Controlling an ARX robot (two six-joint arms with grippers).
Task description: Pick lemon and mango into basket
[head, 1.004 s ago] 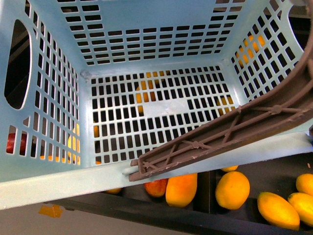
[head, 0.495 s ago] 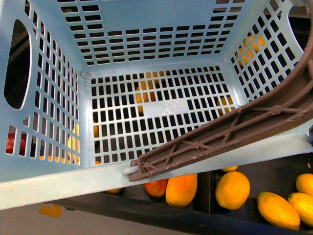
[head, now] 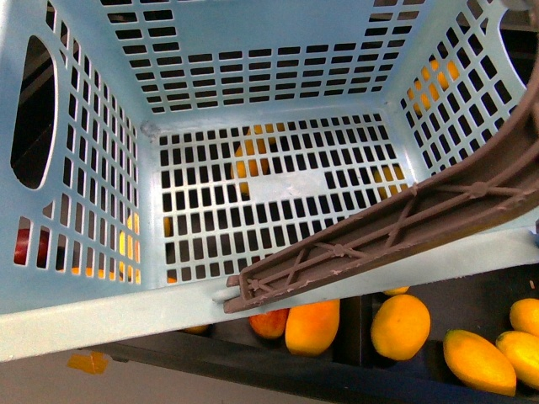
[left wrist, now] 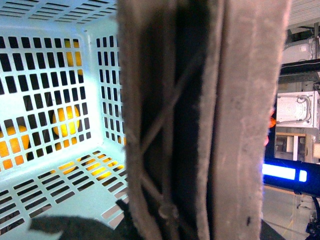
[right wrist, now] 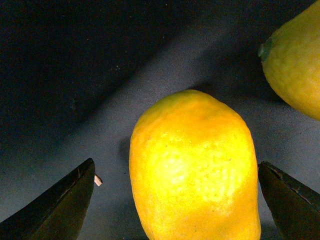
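- Since the earlier frames the basket [head: 109,313] has shifted slightly in the front view. Its near rim sits lower at the lower left, and the oval hand hole has edged rightward. The fruit along the bottom edge lies as it did.
- Nothing lies inside the basket yet; the yellow glimpsed through its slots is outside it. The brown handle [head: 379,225] slants from the right edge down to lower centre, across part of the opening, so a carried fruit could strike it on the way in.
- In the left wrist view the handle fills the centre of the frame. The left gripper's fingers show at the bottom edge, closed on the handle from both sides. A loose hold would let the basket swing and move the drop spot.
- The right gripper [right wrist: 176,163] is spread wide, its dark fingertips [right wrist: 60,205] in the lower corners. What looks like the lemon [right wrist: 195,170] sits between them untouched, on a dark surface.
- An off-centre squeeze on that rounded skin could squirt it out or roll it toward the second yellow fruit [right wrist: 295,65] at upper right.
- The likely mango [head: 477,362] lies at lower right among look-alikes, so the wrong fruit could be grabbed.
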